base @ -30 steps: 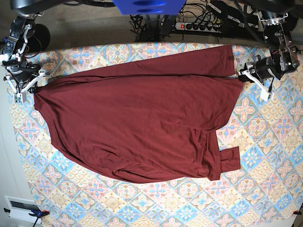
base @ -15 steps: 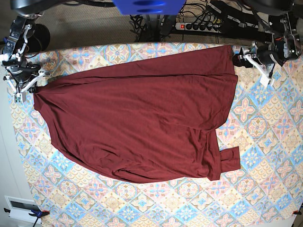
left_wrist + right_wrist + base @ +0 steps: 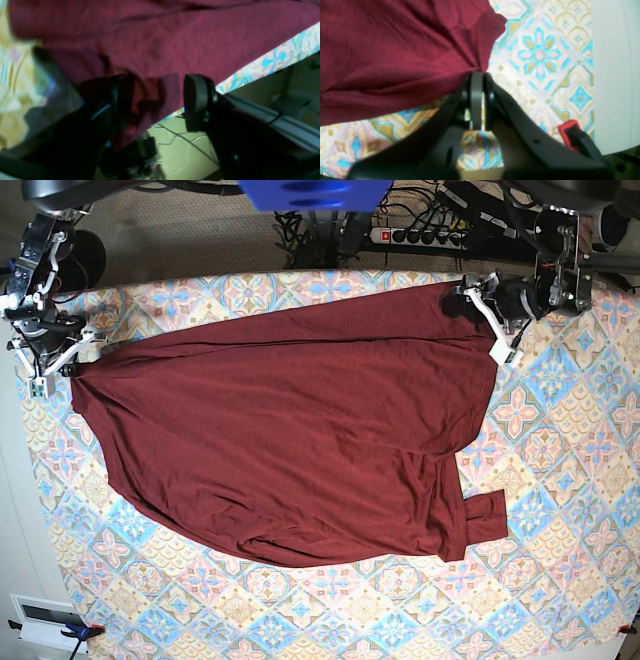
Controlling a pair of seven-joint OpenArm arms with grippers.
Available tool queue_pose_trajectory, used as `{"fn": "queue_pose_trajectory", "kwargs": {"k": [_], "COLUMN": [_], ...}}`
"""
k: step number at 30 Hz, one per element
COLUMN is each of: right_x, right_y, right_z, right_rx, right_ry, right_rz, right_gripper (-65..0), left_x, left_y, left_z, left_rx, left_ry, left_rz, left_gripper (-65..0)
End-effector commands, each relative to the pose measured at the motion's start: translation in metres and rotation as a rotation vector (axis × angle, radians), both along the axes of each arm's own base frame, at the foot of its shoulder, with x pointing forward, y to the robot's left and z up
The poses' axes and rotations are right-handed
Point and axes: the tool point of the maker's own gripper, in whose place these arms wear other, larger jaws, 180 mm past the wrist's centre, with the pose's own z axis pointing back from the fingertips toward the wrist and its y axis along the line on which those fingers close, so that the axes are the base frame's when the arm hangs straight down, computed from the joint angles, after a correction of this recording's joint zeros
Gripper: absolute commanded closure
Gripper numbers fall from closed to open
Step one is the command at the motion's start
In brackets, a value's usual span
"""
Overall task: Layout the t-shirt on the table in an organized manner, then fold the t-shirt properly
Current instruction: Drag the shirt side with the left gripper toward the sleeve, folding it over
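Where the table [image 3: 560, 580] runs toward the camera in the base view, the lines start there and go back.

Near edge: bare patterned cloth lies along the whole front, widest at the front right corner.

T-shirt's front hem: the t-shirt [image 3: 290, 430] ends in a rounded curve well short of the near edge; a small flap sticks out at its lower right.

Right side: open cloth runs from that flap out to the table's right border.

Left side: a narrower strip of pattern shows between the garment and the left border.

Right gripper [image 3: 480, 80]: its jaws are pressed together on the garment's bunched corner, by the left border in the base view; patterned cloth lies bare beyond that corner.

Left gripper [image 3: 155, 100]: its jaws stand wide apart over the fabric at the far right corner, holding nothing; the wrist view is blurred, so contact cannot be told.

Far edge: the garment's upper border runs close along it, leaving only a thin band of pattern.

Beyond: cables and a power strip [image 3: 420, 235] lie behind the table.
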Motion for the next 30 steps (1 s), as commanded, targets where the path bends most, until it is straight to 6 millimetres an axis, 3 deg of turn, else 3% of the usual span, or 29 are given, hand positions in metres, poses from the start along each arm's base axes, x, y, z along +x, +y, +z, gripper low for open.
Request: {"fn": "queue_pose_trajectory", "kwargs": {"k": [1, 3, 8, 13, 20, 30], "right_x": [0.008, 0.009, 0.009, 0.008, 0.010, 0.009], "right_y": [-0.007, -0.008, -0.008, -0.008, -0.008, -0.009], "right_z": [0.016, 0.017, 0.017, 0.016, 0.016, 0.015], "right_rx": [-0.030, -0.031, -0.031, -0.030, -0.029, -0.029], "right_ry": [-0.045, -0.046, -0.046, -0.045, -0.046, -0.043], "right_rz": [0.007, 0.006, 0.006, 0.006, 0.004, 0.002], "right_gripper": [0.0, 0.0, 0.0, 0.0, 0.0, 0.0], "left_x": [-0.013, -0.014, -0.012, -0.005, 0.021, 0.049], "left_y": [0.000, -0.002, -0.005, -0.003, 0.018, -0.003], "left_z": [-0.010, -0.011, -0.007, 0.013, 0.064, 0.119], "left_rx": [0.027, 0.025, -0.002, -0.063, -0.102, -0.343], "left_ry": [0.051, 0.052, 0.042, 0.007, -0.156, -0.256], "left_rz": [-0.017, -0.022, -0.022, 0.007, 0.110, 0.128], "left_gripper": [-28.2, -22.9, -0.3, 0.0, 0.0, 0.0]}}
